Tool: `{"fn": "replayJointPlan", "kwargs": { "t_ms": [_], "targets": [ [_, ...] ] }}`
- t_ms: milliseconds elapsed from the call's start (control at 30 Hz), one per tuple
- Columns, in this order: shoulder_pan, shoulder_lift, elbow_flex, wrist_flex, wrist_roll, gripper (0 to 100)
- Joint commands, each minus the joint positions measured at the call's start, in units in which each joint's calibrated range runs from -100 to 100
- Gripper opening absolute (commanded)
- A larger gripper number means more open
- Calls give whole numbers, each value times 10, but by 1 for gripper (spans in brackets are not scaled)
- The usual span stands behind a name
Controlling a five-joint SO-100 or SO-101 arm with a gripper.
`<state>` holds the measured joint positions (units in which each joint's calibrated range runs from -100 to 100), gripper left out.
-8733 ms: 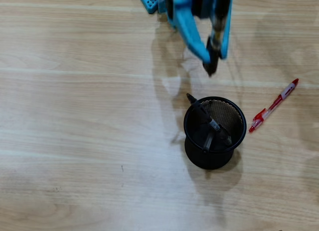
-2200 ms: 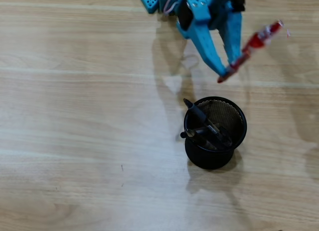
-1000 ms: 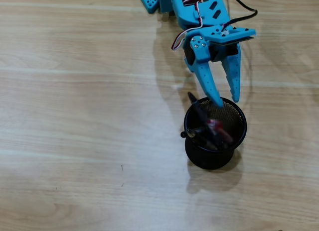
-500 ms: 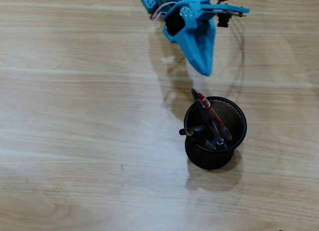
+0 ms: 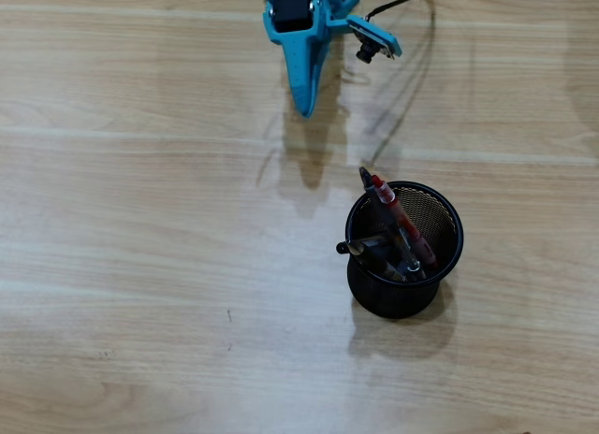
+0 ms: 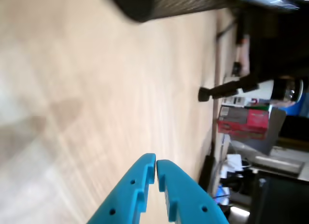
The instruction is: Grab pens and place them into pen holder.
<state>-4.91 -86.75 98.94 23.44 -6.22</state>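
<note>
Most likely an office or hobby workroom, judging by a pale wood-grain worktop [image 5: 140, 219], a black mesh pen holder [image 5: 403, 250] with pens [image 5: 398, 230], and, blurred past the worktop edge in the wrist view, a red box [image 6: 241, 121] among dark clutter.

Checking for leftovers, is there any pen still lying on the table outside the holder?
No, the overhead view shows the pens all inside the mesh holder.

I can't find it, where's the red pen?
In the overhead view, the red pen leans inside the black mesh pen holder, right of centre, beside dark pens.
</note>
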Motion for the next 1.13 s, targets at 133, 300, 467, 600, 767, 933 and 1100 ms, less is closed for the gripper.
{"fn": "replayJointPlan", "kwargs": {
  "t_ms": [133,300,467,600,767,933,1100],
  "targets": [
    [2,-127,4,279,77,2],
    [2,-127,3,283,82,2],
    [1,-127,4,276,81,2],
    [1,-127,4,278,78,2],
    [1,-127,4,278,78,2],
    [1,-127,4,278,78,2],
    [1,-127,4,278,78,2]
  ]
}}
